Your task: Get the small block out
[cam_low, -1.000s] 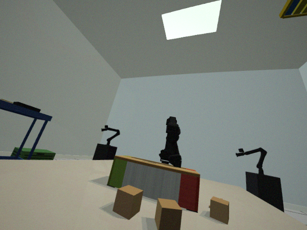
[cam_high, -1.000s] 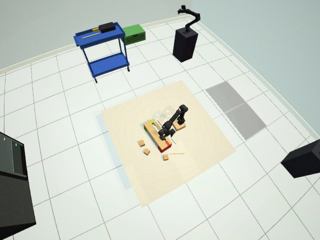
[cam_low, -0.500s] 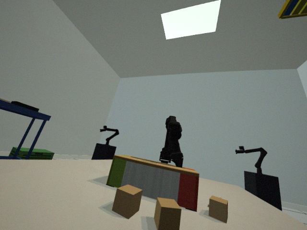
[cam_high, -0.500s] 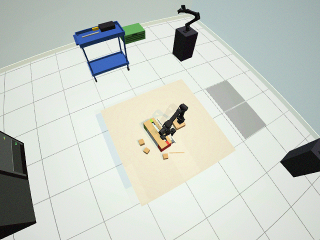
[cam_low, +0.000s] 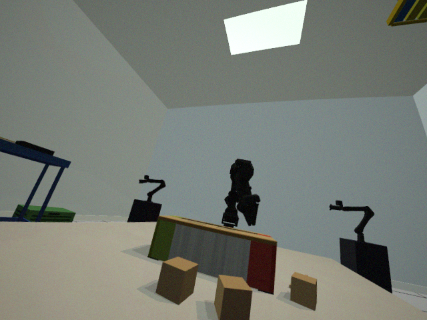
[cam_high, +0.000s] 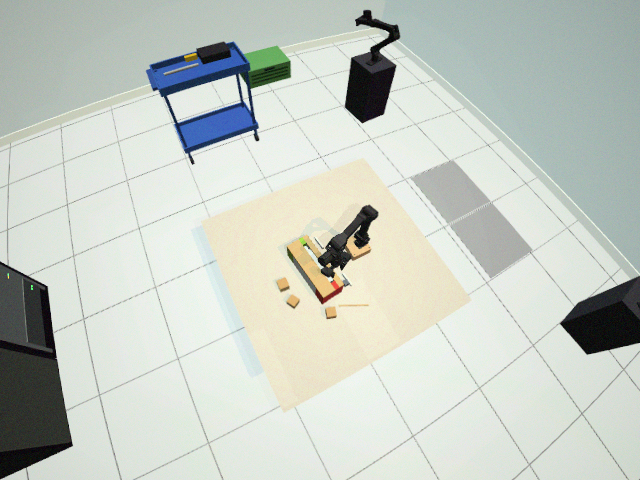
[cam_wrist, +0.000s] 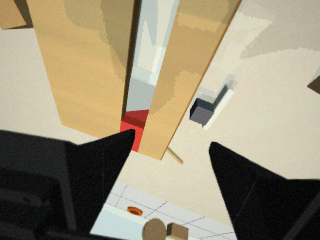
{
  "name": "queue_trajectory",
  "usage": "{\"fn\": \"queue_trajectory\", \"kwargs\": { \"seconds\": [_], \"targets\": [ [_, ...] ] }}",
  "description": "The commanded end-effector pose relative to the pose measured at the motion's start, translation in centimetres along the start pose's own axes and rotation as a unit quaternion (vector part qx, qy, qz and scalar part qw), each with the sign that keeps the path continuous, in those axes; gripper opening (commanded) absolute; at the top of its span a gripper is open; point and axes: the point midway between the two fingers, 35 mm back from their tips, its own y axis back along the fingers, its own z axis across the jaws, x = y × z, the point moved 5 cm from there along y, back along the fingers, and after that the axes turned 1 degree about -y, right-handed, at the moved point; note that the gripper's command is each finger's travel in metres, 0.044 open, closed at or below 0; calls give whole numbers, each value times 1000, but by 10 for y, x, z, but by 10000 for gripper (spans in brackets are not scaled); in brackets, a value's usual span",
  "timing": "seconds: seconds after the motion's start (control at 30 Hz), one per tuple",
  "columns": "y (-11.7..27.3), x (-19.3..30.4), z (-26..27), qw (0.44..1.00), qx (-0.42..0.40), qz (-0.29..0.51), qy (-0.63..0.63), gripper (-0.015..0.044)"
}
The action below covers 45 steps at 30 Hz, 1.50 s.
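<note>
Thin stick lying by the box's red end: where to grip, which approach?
Grip the stick near mid-length, coming straight down, jaws spanning its narrow width. It lies flat on the table, long and thin, so only its sides are pinchable. A tan cube sits by one end, so probably stay off that end.

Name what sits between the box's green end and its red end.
A grey, faintly striped front panel spans the stretch from the green end to the red end, shown in the exterior view.
</note>
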Motion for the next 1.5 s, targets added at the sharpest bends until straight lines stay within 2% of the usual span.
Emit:
{"fn": "queue_trajectory", "kwargs": {
  "seconds": [0.0,0.13,0.3,0.47,0.73,0.97,1.47],
  "targets": [
    [2,9,-2,977,-12,-24,209,285],
    [0,17,-8,906,-1,-49,421,285],
    [-3,27,-15,753,24,-75,653,285],
    [-5,34,-20,644,44,-90,759,285],
    [-6,40,-25,468,72,-98,876,285],
    [-7,47,-30,291,102,-101,946,285],
    [-9,59,-42,-105,165,-82,977,285]
  ]
}}
